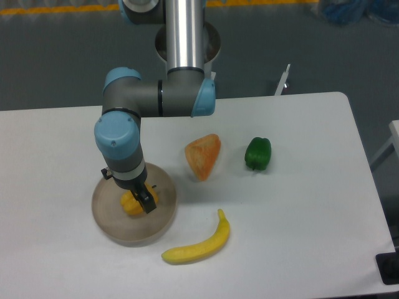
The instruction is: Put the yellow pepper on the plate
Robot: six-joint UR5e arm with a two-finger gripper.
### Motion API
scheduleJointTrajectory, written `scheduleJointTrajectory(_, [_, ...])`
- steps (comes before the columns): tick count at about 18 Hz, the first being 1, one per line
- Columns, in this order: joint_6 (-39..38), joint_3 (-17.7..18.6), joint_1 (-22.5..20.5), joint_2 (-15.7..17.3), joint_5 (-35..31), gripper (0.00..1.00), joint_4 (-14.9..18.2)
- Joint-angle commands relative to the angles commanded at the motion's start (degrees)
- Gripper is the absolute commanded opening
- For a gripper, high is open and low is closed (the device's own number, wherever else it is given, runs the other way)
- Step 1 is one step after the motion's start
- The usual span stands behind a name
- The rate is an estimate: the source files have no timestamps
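Observation:
The yellow pepper (131,204) is small and yellow-orange, and lies on the grey-beige round plate (156,225) at the front left of the table. My gripper (142,198) is directly over the pepper, its dark fingers open above it. The wrist hides much of the pepper. The fingers stand apart from it.
An orange wedge-shaped piece (203,156) lies right of the plate. A green pepper (258,153) sits further right. A long yellow banana (199,245) lies in front of the plate's right side. The table's front edge is close in front of the banana.

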State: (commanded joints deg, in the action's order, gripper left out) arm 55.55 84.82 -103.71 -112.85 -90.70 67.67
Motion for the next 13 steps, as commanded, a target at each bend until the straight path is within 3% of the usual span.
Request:
scheduleJointTrajectory(7, [4.12, -6.51, -13.87, 1.32, -2.03, 1.0, 0.44])
scheduleJointTrajectory(11, [10.09, -6.34, -20.91, 1.67, -1.59, 1.0, 1.14])
scheduleJointTrajectory(13, [14.74, -5.9, -23.72, 1.67, -1.67, 1.0, 4.11])
